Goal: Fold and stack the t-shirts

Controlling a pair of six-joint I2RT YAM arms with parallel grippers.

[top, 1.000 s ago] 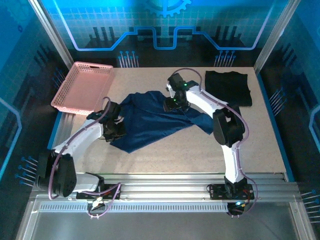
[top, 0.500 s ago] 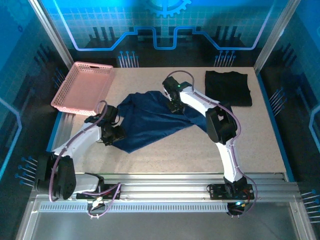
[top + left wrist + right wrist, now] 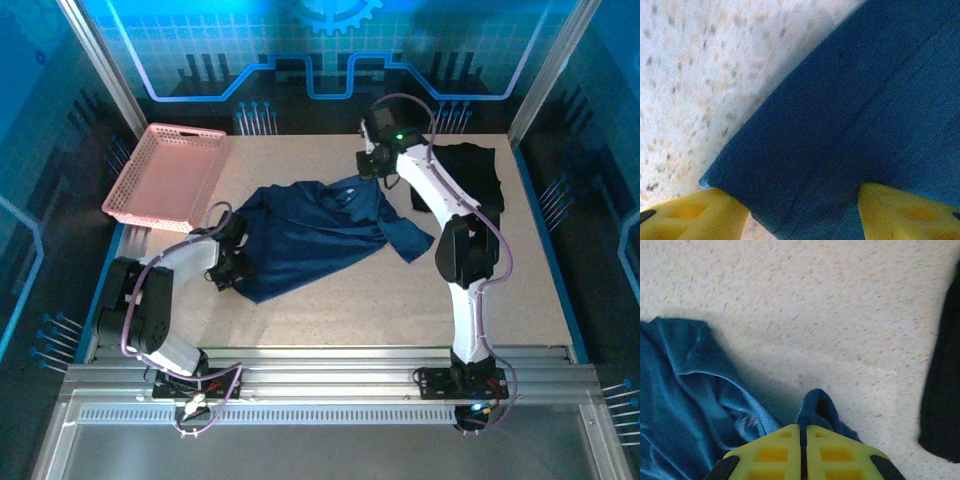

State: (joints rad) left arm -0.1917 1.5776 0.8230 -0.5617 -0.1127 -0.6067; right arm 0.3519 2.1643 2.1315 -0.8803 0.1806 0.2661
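Tabletop (image 3: 330, 300) carries everything. Navy shirt (image 3: 310, 230) sprawls crumpled mid-tabletop; we can't read its print, and its near-L corner goes under the left arm (image 3: 180, 262). Basket (image 3: 170, 175) sits at the far-L corner, apart from the shirt. Black shirt (image 3: 475, 165) lies folded far R, L part hidden by the right arm (image 3: 440, 195). Right hand (image 3: 801, 427) is clamped on a pinch of navy cloth. Left hand (image 3: 790, 192) has its fingers apart astride the navy hem, their bases cut off at btm of the wrist view.

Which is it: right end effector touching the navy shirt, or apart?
Touching. In the right wrist view the right end effector is shut on a fold of the navy shirt bunched at its tips.
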